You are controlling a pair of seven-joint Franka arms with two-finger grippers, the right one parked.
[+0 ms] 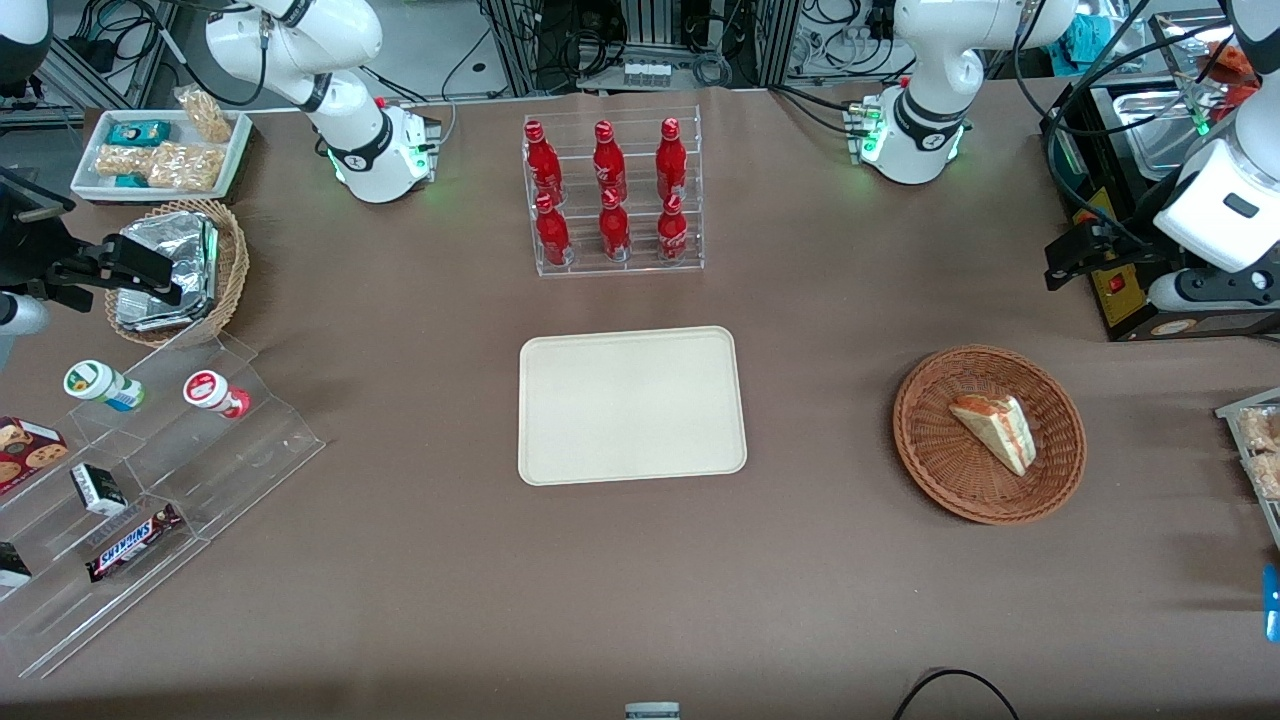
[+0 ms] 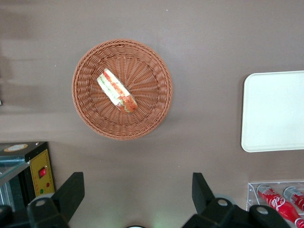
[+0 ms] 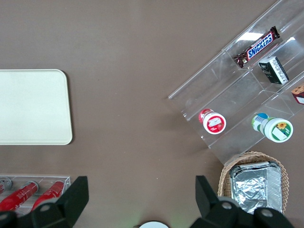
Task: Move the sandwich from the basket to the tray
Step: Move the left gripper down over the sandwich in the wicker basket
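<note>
Left wrist view shows the hand [image 2: 135, 199] hovering high above the surface [image 2: 213, 47], its two dark fingers [image 2: 71, 192] spread wide with nothing between them. In the front view the hand [image 1: 1075, 262] hangs in the air near the working arm's end of the surface, over the edge of the black box [image 1: 1150, 290].

The step in hand looks like the approach: nothing has been grasped yet, and the tray [image 1: 632, 405] is bare.

The sandwich [image 2: 117, 90] lies flat in the basket [image 2: 122, 89], close to the basket's centre. In the front view the sandwich [image 1: 995, 430] sits near the middle of the basket [image 1: 989, 434], with its long edge running from about 10 o'clock to 4 o'clock. From the hand, the basket lies at about 7 o'clock in that view, nearer the front camera and well below the fingers. The tray is well apart from the basket, at 9 o'clock from it, toward the middle of the surface.

The next move calls for bringing the hand over the sandwich, turning the wrist so the fingers straddle the wedge across its narrow thickness, then descending into the shallow basket without catching its rim. The clear wrap may be slippery, so a firm, centred grip seems wise.

The rack of red bottles [image 1: 612, 192] stands at 12 o'clock from the tray, clear of the likely path.
</note>
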